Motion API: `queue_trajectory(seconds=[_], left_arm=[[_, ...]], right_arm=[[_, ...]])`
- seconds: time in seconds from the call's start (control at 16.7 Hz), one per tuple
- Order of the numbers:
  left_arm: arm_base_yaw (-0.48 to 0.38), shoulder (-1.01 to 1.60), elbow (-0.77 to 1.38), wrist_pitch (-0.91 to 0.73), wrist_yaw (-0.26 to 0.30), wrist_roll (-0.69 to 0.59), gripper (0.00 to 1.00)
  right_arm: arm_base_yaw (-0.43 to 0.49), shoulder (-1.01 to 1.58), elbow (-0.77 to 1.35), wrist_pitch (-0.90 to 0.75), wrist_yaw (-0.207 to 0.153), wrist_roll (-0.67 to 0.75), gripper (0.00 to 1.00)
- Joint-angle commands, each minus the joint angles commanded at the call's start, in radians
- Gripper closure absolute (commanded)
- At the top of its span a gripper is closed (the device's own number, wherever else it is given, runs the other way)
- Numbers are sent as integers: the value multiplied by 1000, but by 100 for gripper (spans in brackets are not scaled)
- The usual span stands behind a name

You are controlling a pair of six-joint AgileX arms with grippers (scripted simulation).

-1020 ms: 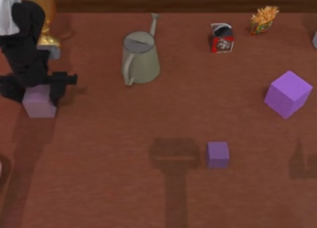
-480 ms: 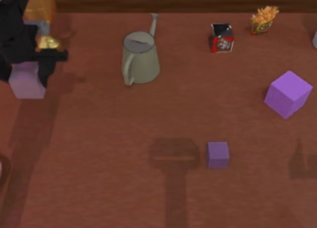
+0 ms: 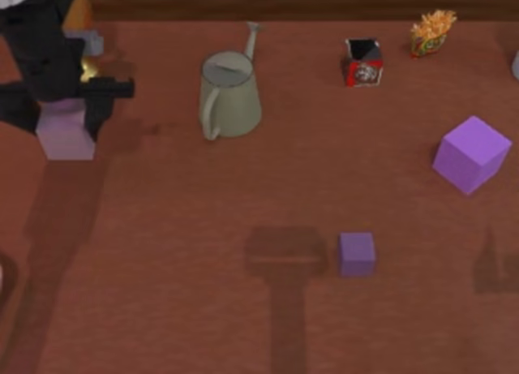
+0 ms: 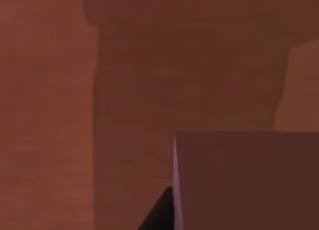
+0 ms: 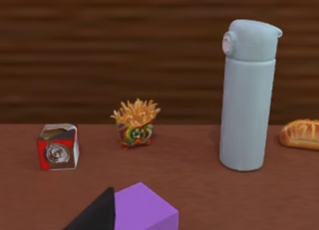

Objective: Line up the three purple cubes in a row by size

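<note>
the left tool (image 3: 66, 114) is pinching the medium pale lilac cube (image 3: 65, 137) at the far left of the table (image 3: 203, 309), with the cube hanging just beneath its black fingers; in the left wrist view the cube's face (image 4: 249, 182) fills the lower corner with table behind it, so i judge it is lifted clear of the table, though that is not certain.

well off to the right of that tool, past the grey watering can (image 3: 229, 94), the small dark violet cube (image 3: 357, 254) sits alone near the table's middle front. farther right again, the large bright purple cube (image 3: 472, 153) rests near the right edge, turned at an angle. the right tool does not show from above; the right wrist view has a dark fingertip beside the large cube's corner (image 5: 144, 210), and i cannot tell how that tool's fingers stand.

no row exists yet: the three cubes lie well apart. the medium cube is in hand and must be carried beside the small one; the large one is untouched.
</note>
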Motion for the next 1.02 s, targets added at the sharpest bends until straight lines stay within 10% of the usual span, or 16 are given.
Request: queue_trajectory(seconds=[0.6,1.02], left_arm=[[-590,-35,4,-46,-10,-607,100],[-685,-54,-8,-49,-12,-702,100]], right_arm=[[0,0,0,0,0,0,0],[0,0,0,0,0,0,0]])
